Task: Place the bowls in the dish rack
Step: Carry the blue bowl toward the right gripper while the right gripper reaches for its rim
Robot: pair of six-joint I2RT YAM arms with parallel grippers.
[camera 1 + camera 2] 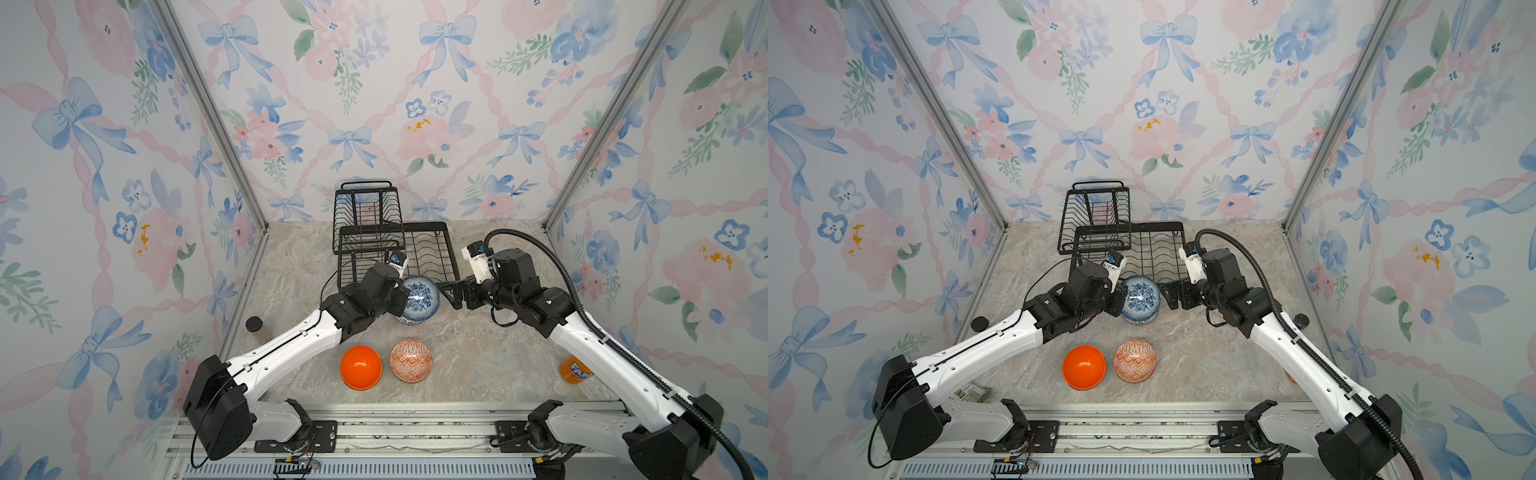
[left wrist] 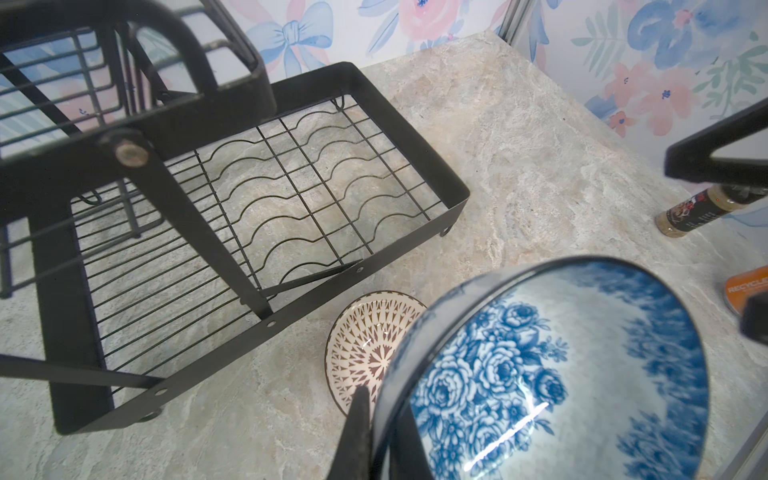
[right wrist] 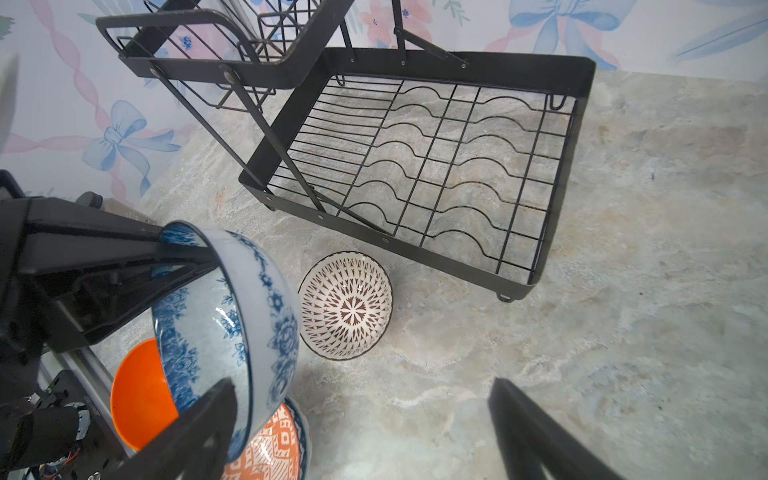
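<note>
My left gripper (image 1: 406, 293) (image 2: 384, 409) is shut on the rim of the blue-patterned bowl (image 1: 423, 297) (image 1: 1141, 299) (image 2: 561, 374). It holds the bowl tilted above the table, just in front of the black wire dish rack (image 1: 453, 253) (image 2: 316, 297) (image 3: 436, 253). My right gripper (image 1: 449, 296) (image 3: 361, 384) stands open right beside that bowl (image 3: 232, 332), one finger at its rim. A white lattice bowl (image 2: 365, 345) (image 3: 345, 305) sits on the table below. The plain orange bowl (image 1: 360, 368) and the orange-white geometric bowl (image 1: 410, 360) lie near the front edge.
An orange soda can (image 1: 574, 370) stands at the right front by my right arm. A dark-lidded jar (image 1: 254, 324) is by the left wall, and a spice bottle (image 2: 698, 208) by the right wall. Both tiers of the rack hold nothing. Papered walls close three sides.
</note>
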